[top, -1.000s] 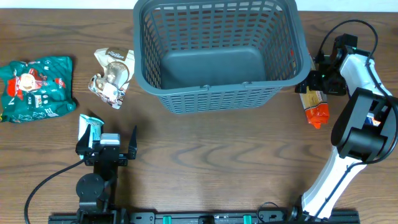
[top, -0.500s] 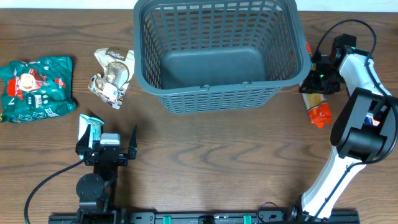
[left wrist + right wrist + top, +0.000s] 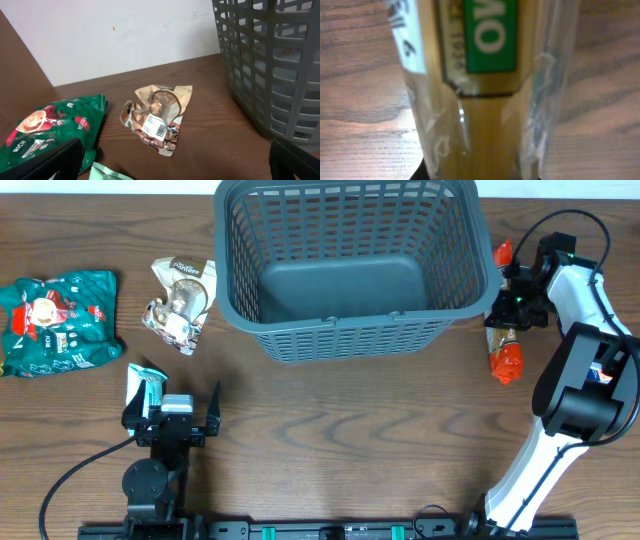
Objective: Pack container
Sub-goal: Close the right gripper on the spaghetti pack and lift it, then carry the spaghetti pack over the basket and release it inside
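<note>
One container (image 3: 345, 340), dark grey and empty, is set at the far middle of the table (image 3: 350, 440). Just off its right wall, a long clear packet (image 3: 508, 360) is clamped mid-length by the right gripper (image 3: 515, 305), with its long axis parallel to that wall. The container lies directly to that gripper's left. The left gripper (image 3: 172, 402) is spread wide and empty, well off the container's front-left corner.

Matt plastic container (image 3: 350, 335), wood-grain table (image 3: 350, 440), glossy packet (image 3: 507, 358)

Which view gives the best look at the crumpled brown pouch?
The left wrist view: the brown pouch lies close and sharp, white label visible. Overhead shows it small, left of the basket. The right wrist view misses it.
</note>
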You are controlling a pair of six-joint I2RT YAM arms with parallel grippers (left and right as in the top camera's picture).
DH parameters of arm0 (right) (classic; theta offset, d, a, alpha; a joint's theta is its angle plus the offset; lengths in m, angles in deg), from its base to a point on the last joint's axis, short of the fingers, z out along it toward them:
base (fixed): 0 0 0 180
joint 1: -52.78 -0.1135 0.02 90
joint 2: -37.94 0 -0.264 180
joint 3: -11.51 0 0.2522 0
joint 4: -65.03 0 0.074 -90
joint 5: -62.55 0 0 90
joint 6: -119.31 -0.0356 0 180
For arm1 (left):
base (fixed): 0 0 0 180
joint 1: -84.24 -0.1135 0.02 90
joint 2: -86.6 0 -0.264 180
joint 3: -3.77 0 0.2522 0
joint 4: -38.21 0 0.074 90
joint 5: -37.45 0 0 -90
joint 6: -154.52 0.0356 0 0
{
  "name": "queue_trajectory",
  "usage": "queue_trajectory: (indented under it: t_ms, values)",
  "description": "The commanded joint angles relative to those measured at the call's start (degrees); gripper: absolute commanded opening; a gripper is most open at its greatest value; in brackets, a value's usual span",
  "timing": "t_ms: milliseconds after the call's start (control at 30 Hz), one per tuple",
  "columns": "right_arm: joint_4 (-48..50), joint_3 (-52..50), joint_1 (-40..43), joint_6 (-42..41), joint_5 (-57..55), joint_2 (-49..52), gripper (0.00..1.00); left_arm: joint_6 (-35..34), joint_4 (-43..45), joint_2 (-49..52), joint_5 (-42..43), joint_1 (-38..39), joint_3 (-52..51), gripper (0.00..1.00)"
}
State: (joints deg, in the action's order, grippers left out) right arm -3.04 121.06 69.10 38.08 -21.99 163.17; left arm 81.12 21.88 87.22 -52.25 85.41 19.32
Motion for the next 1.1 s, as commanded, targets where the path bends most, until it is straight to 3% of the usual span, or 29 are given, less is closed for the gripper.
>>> queue_trajectory:
  t_ms: [0,367,600,833,1067]
  values:
    - [-1.11,4.15,0.22,-4.96,-2.69,-8.28,0.02,0.72,-1.40,-0.39,-0.04,-0.35,-1.55,0.99]
    - [-2.67,10.78,0.20,-8.98,-10.08,-33.27,0.01,0.72,-1.40,-0.39,-0.04,-0.35,-1.55,0.99]
    - [-1.97,12.90,-1.77,-3.48,-0.28,-47.25,0.02,0.72,-1.40,-0.39,-0.04,-0.35,-1.55,0.99]
    - [2.60,15.76,-10.82,2.12,10.40,-50.66,0.02,0.72,-1.40,-0.39,-0.04,-0.35,-1.55,0.99]
    - [6.23,19.10,-26.34,17.03,13.20,-45.79,0.01,0.72,-1.40,-0.39,-0.04,-0.35,-1.55,0.98]
